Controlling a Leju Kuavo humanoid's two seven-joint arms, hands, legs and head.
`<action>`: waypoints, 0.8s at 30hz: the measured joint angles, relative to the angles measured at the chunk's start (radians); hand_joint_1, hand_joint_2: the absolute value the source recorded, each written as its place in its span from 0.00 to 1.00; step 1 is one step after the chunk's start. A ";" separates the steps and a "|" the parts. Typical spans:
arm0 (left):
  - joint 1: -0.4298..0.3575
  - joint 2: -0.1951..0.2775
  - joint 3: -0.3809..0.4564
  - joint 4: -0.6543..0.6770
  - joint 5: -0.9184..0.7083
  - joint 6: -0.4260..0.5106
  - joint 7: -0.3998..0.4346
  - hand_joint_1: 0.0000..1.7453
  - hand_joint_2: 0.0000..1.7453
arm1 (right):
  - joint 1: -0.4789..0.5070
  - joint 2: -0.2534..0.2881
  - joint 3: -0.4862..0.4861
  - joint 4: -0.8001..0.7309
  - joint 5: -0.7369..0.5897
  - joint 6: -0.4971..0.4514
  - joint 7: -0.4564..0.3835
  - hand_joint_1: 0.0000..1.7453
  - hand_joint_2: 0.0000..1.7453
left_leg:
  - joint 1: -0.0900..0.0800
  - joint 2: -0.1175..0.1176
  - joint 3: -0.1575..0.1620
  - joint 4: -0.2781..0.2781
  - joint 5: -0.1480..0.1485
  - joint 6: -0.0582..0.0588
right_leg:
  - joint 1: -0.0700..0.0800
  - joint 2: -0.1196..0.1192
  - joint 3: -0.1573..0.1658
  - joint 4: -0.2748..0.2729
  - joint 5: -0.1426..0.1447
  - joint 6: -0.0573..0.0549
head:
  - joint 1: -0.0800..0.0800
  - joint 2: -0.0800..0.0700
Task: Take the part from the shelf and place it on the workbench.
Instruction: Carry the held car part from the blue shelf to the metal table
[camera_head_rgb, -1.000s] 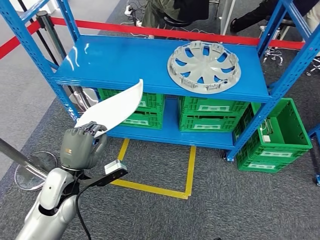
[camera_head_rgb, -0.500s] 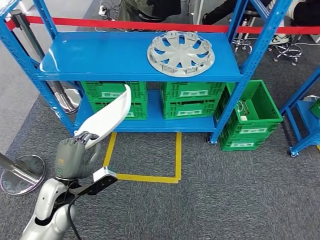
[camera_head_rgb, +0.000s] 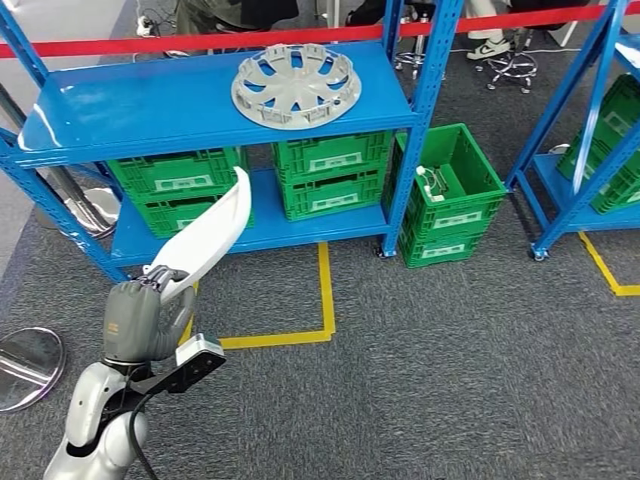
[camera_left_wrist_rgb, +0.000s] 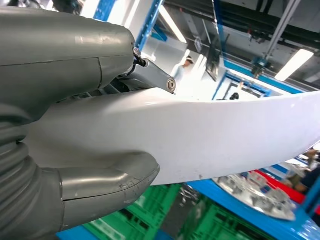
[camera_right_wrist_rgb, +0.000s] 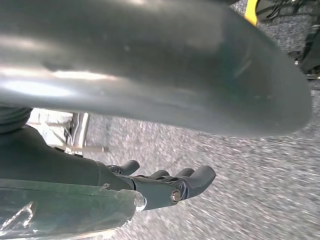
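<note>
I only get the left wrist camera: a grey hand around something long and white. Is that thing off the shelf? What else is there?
Observer: Yes. The head view shows the left hand holding the white part by its lower end, out in front of the blue shelf.
Operator: And the other hand?
Observer: In the right wrist view the right hand holds nothing, fingers apart, over the grey carpet.
Operator: Anything on the floor nearby?
Observer: Two stacked green crates stand on the carpet beside the shelf's right post.

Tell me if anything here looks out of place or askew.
Two stacked green crates sit on the carpet beside the shelf, at an angle, not on it like the others. The white part in the left hand looks intact.
</note>
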 joint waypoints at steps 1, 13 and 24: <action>0.001 0.000 0.002 -0.001 0.003 0.001 -0.002 1.00 1.00 | 0.000 0.000 -0.002 0.000 0.000 0.000 0.000 0.00 0.00 | 0.001 -0.017 0.030 -0.052 0.000 0.003 | 0.001 0.009 -0.010 0.000 0.013 0.004 | 0.001 0.000; 0.118 0.001 0.088 -0.016 0.150 0.135 -0.043 1.00 1.00 | 0.014 0.066 -0.053 0.001 -0.042 -0.073 0.016 0.00 0.00 | 0.000 0.098 -0.054 -0.081 0.081 0.034 | -0.007 -0.067 -0.020 0.261 -0.126 0.047 | 0.012 0.000; 0.183 0.000 0.126 -0.050 0.164 0.169 -0.049 1.00 1.00 | 0.007 0.127 -0.097 0.002 -0.068 -0.093 0.017 0.00 0.00 | 0.004 0.055 -0.135 0.094 -0.048 -0.017 | 0.004 -0.072 0.118 -0.035 -0.070 -0.014 | 0.010 0.000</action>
